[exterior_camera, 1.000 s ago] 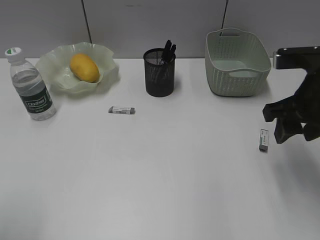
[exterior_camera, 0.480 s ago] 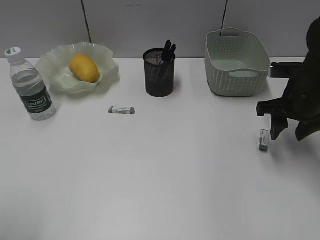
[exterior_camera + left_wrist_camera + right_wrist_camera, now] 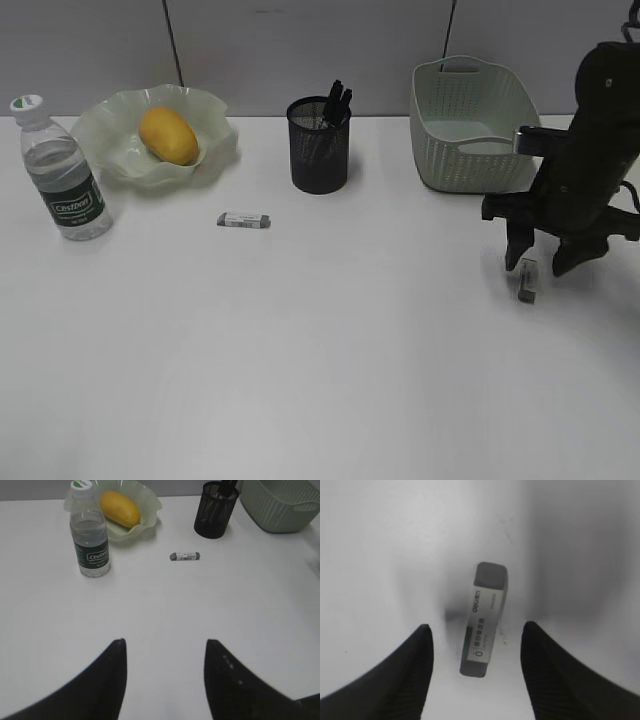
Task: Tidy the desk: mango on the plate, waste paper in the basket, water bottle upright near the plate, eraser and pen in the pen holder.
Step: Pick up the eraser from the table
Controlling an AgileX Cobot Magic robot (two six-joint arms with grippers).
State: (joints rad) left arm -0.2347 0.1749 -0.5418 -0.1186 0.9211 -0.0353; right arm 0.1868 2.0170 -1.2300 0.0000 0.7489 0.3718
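My right gripper (image 3: pixel 541 262) hangs over the eraser (image 3: pixel 485 618), fingers spread wide with nothing between them but air, and the eraser lies flat on the desk (image 3: pixel 320 370) right beneath, between my 2 fingertips. No contact that I can see. My left gripper (image 3: pixel 165 680) hovers high on the other side, jaws apart too and holding nothing.

Score so far, as I judge it: the mango (image 3: pixel 168 135) sits in the plate (image 3: pixel 215 145), far off to my left. The water bottle (image 3: pixel 60 170) stands upright just beside that plate. The pen holder (image 3: pixel 320 150), left of my right gripper and further back, has dark pens sticking out. The basket (image 3: pixel 470 130) is just behind my right gripper; I cannot make out any waste paper, in it or on the desk.

Left to do: 2 erasers. The one under me, and a second eraser (image 3: pixel 244 220) lying in front of the pen holder.

The surface is plain white, smooth and flat. Behind it runs a grey panelled wall (image 3: pixel 300 50).
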